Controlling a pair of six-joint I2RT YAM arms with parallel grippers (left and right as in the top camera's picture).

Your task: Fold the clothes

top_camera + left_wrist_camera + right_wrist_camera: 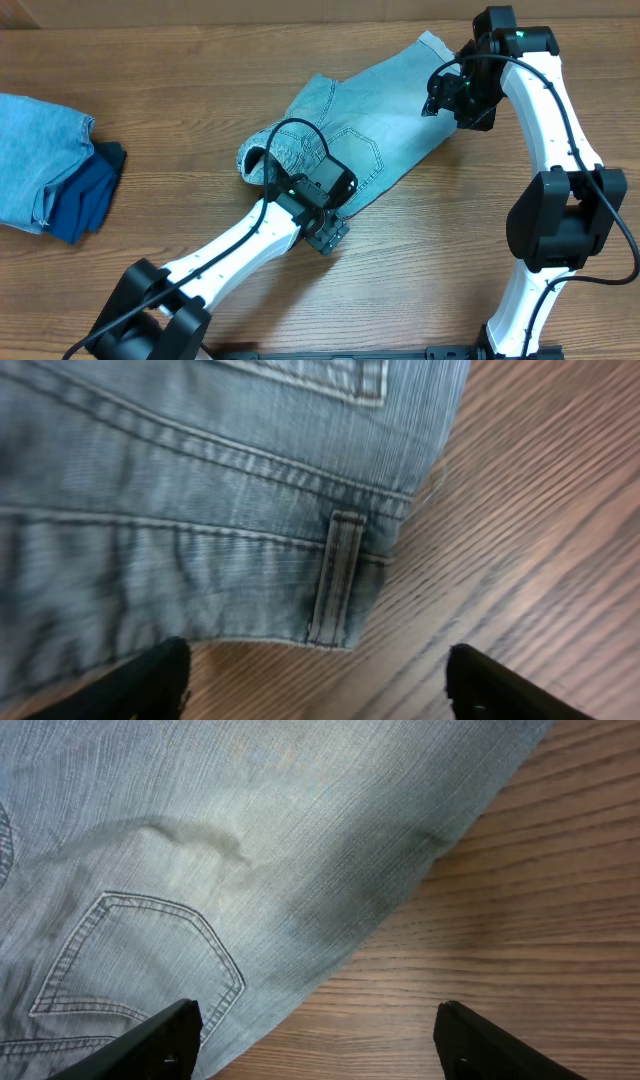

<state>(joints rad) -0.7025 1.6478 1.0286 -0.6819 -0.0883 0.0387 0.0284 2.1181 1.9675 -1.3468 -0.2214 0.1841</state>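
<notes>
Wooden surface [180, 60] carried the denim shorts [370, 130], spread flat near its middle. Left gripper [318, 682] hovered with jaws apart at the waistband edge, just below a belt loop [335, 575], gripping nothing. Right gripper [315, 1042] hung with jaws apart over the shorts' side edge, near a stitched pocket [130, 960], also empty.

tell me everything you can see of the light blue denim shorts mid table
The denim shorts are pale, faded blue, lying flat and diagonal on the wooden table, back side up. A stitched back pocket and a belt loop on the waistband show. The cloth is lightly creased and bunched at one waist corner. The left gripper hovers at the waistband edge and the right gripper at a leg's edge, both open, gripping nothing.
</notes>
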